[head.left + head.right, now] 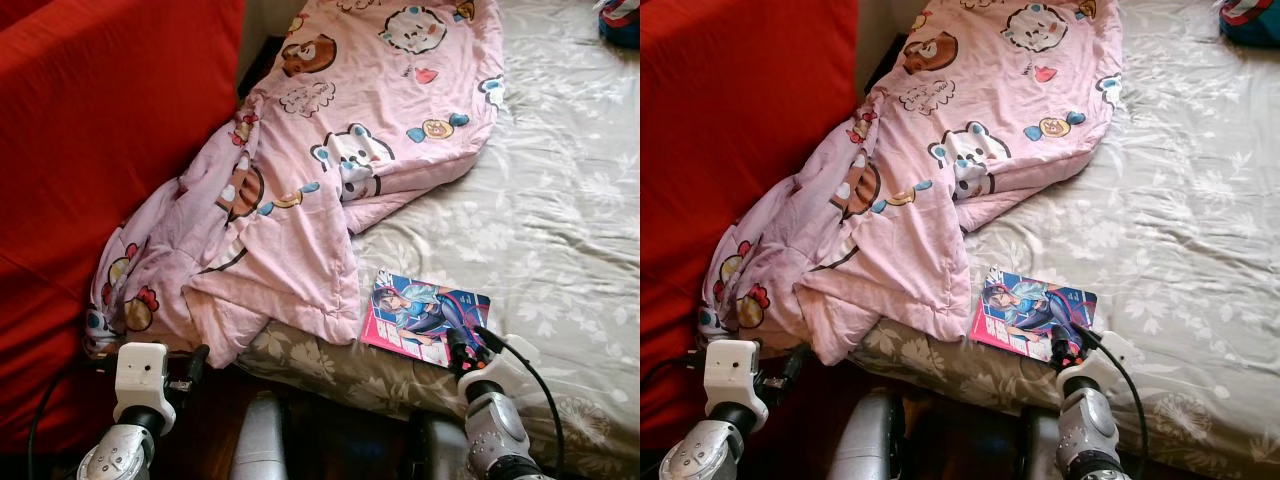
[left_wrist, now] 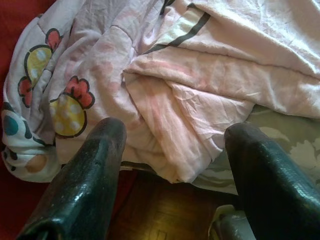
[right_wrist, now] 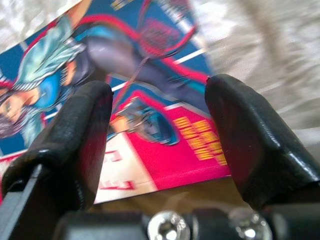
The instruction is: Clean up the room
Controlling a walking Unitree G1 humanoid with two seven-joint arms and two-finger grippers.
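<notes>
Right tool [image 1: 474, 346], fingers spread, hovers over comic book [image 1: 425, 316]; left tool [image 2: 172, 150] spread near blanket [image 1: 300, 180].

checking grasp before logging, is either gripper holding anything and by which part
Nothing is held. The right gripper is open, its fingers on either side of the comic book's near corner, not closed on it. The left gripper is open before the pink blanket.

No legible text anywhere. Yellow lettering on the pink lower band of the comic book [image 3: 150, 115] cover, blurred beyond reading; red characters on its white corner panel, likewise unreadable. Small script beside a bear face on the pink blanket [image 1: 330, 130], too tiny to make out.
</notes>
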